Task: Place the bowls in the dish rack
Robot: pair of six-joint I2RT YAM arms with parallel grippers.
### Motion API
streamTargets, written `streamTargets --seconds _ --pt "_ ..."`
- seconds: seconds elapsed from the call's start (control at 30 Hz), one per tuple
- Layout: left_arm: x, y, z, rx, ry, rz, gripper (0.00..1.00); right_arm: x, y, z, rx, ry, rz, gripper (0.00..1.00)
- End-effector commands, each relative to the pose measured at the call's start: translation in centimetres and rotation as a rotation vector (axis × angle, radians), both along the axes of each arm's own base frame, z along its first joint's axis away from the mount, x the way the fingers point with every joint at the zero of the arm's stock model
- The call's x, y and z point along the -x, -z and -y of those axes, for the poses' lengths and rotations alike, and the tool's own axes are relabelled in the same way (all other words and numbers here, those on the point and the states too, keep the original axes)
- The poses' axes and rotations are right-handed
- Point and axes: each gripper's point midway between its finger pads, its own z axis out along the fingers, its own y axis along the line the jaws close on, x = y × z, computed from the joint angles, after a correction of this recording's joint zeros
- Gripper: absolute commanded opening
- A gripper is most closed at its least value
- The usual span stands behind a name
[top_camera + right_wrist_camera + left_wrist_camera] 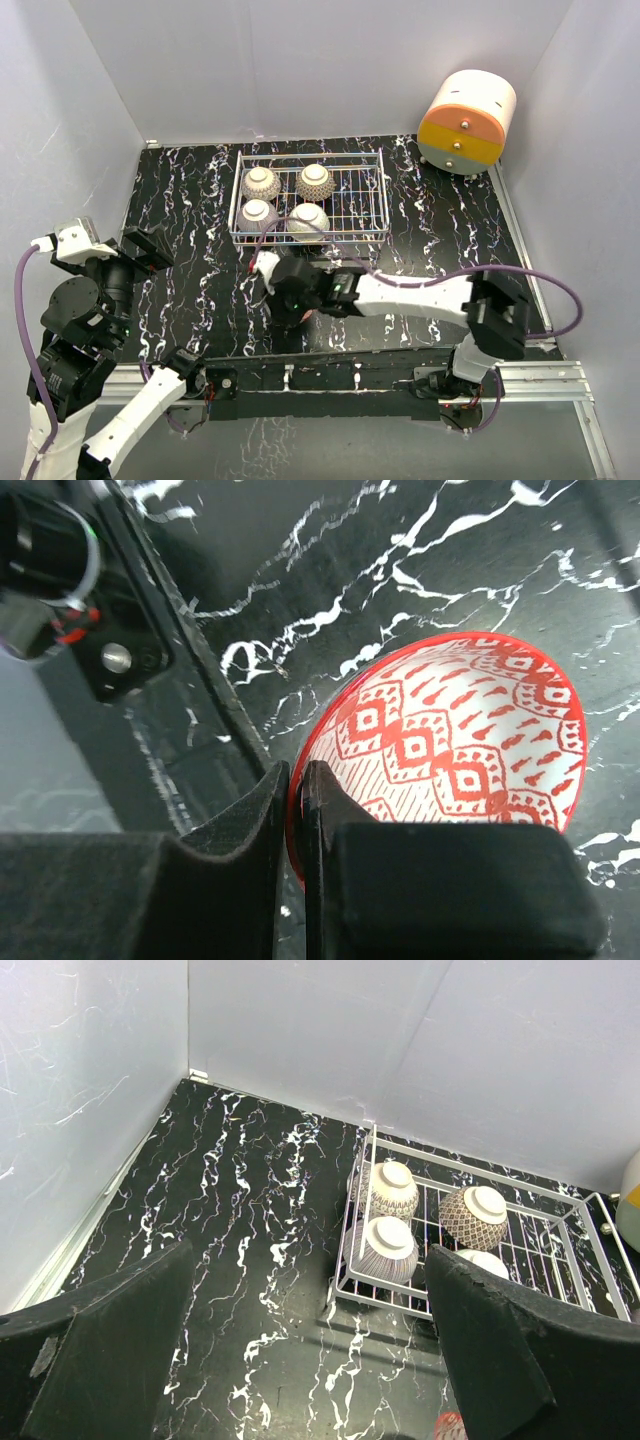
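**Operator:** Status of the left gripper (150, 248)?

**Technician:** It is held above the left side of the black marbled table (190, 190). Jaws stand wide apart and hold nothing.

**Operator:** Dish rack orientation?

**Technician:** The dish rack (357, 205) sits at the back centre. Its long axis runs left to right across the table. Four bowls occupy its left half in two rows: back left bowl (261, 183), back right bowl (314, 181), front left bowl (258, 214), front right bowl (308, 219). All four are mouth down, foot rings up.

**Operator:** And the fifth?

**Technician:** The red bowl (460, 730) is held above the table near the front edge, in front of the rack's left half. Its patterned inside faces the right wrist camera. Whether it is level cannot be told. The right gripper (295, 800) is clamped on its rim, one finger inside and one outside.

**Operator:** Far right?

**Technician:** An orange-and-cream drawer unit (466, 122) stands at the back right corner, well apart from the rack.
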Motion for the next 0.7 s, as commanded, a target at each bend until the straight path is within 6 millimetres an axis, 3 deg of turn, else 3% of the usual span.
streamTargets --seconds 0.0,0.13,0.3,0.4,0.53,0.67 --pt "0.5 -0.9 -0.3 0.010 -0.001 0.031 0.97 -1.6 -9.1 -0.7 -0.313 0.004 -0.044 0.08" --pt "0.5 -1.0 -0.2 0.012 0.003 0.035 0.97 -3.3 -12.9 0.6 -0.457 0.023 -0.088 0.08" --pt "0.6 -1.3 -0.4 0.008 0.001 0.038 0.97 -5.7 -19.8 2.5 -0.673 0.019 -0.121 0.08" --pt "0.7 -1.5 -0.5 0.009 -0.002 0.042 0.97 -8.8 -22.7 4.1 -0.764 0.088 -0.080 0.08" --pt "0.7 -1.5 -0.3 0.014 0.006 0.043 0.97 -14.5 -24.7 7.6 -0.892 0.204 -0.048 0.08" --pt "0.7 -1.7 -0.2 0.013 0.011 0.044 0.97 -19.2 -24.7 10.3 -1.006 0.274 -0.055 0.08"
